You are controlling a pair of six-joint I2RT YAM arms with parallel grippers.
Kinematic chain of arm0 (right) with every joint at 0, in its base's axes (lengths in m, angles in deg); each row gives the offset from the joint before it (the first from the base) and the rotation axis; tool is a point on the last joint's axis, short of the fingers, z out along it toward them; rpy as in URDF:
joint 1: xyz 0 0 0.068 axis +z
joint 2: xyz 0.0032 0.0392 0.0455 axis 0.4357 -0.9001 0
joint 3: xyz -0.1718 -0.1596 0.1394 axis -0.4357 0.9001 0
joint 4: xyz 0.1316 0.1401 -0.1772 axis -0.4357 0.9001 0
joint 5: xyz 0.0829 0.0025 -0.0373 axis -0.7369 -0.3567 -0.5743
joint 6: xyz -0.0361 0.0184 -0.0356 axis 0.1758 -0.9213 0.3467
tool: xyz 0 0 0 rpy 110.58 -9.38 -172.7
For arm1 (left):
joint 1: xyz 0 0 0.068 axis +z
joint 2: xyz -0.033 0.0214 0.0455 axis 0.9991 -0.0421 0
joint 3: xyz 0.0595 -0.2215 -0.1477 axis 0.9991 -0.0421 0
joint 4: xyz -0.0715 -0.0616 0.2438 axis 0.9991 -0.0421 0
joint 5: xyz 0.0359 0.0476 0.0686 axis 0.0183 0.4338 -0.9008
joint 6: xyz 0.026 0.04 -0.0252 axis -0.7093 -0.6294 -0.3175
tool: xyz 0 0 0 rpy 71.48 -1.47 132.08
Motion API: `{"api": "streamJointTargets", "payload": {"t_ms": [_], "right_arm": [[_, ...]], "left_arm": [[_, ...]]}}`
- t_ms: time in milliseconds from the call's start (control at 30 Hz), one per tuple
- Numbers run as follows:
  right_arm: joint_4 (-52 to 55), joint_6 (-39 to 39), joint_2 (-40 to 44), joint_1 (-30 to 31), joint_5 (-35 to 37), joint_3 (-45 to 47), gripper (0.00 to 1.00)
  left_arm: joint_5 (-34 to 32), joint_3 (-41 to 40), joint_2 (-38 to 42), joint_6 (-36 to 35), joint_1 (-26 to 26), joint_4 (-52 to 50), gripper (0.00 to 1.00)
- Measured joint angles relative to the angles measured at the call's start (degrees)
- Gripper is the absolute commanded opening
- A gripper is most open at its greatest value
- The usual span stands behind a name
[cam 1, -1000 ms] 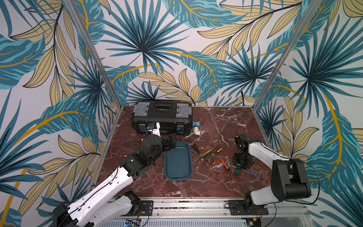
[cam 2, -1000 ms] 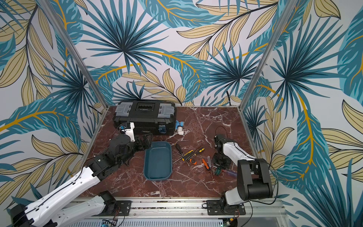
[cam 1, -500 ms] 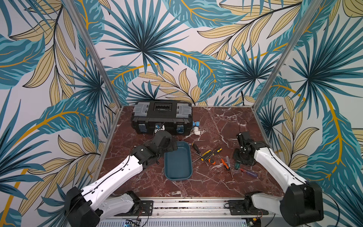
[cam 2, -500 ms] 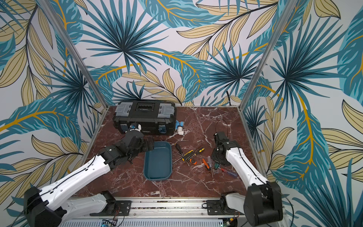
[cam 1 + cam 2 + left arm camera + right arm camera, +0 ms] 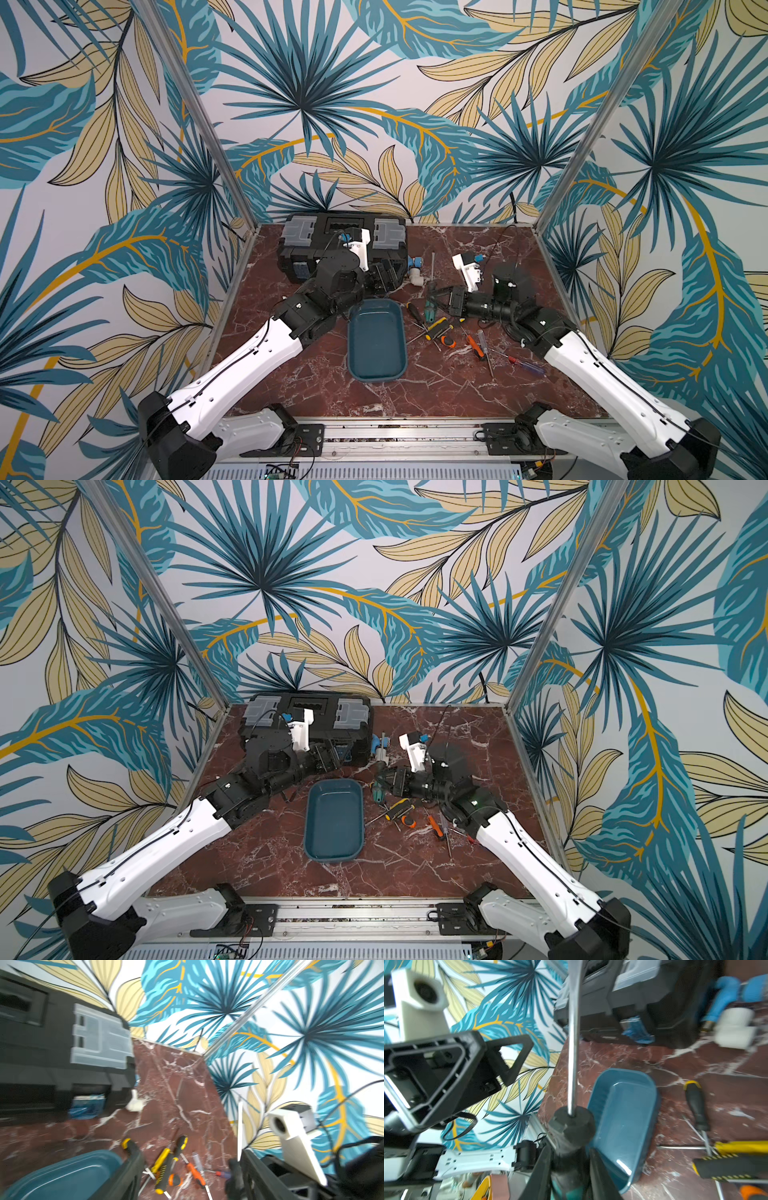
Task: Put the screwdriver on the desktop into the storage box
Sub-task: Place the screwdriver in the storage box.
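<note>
well, right tool pinches a green-handled screwdriver beside the storage box; left tool spread, empty.

The storage box lies in the middle of the counter, lengthwise near to far. Far left behind it stands the toolbox, a pipe fitting just right of that. Loose screwdrivers lie scattered right of the box. At their far edge the right fingers carry one screwdriver, apparently off the counter.
</note>
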Motion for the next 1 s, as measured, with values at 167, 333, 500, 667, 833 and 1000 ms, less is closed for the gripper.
{"api": "streamJointTargets", "payload": {"t_ms": [167, 333, 500, 667, 833, 1000], "right_arm": [[-0.85, 0.55, -2.16, 4.15, -3.04, -4.11, 0.00], [-1.33, 0.59, -2.71, 6.25, -3.54, -5.09, 0.00], [-0.44, 0.42, -2.82, 7.19, -1.60, -4.87, 0.00], [-0.70, -0.44, -2.29, 7.69, -0.09, -4.87, 0.59], [-4.02, -3.30, -1.20, 7.67, -0.83, -2.69, 0.71], [-9.20, -6.84, -3.52, 7.69, -5.18, -0.17, 0.69]], "left_arm": [[6.43, -0.37, -2.27, 2.75, 0.11, 5.92, 0.73], [9.90, -3.87, -2.29, 6.05, 0.15, 10.97, 0.33], [11.87, -4.96, -1.88, 9.55, -0.15, 14.88, 0.00], [11.76, -5.51, -1.22, 11.50, 0.55, 15.26, 0.00], [11.63, -9.25, 1.49, 15.21, 6.51, 15.85, 0.00], [12.87, -10.38, 2.91, 17.42, 9.81, 17.40, 0.00]]}}
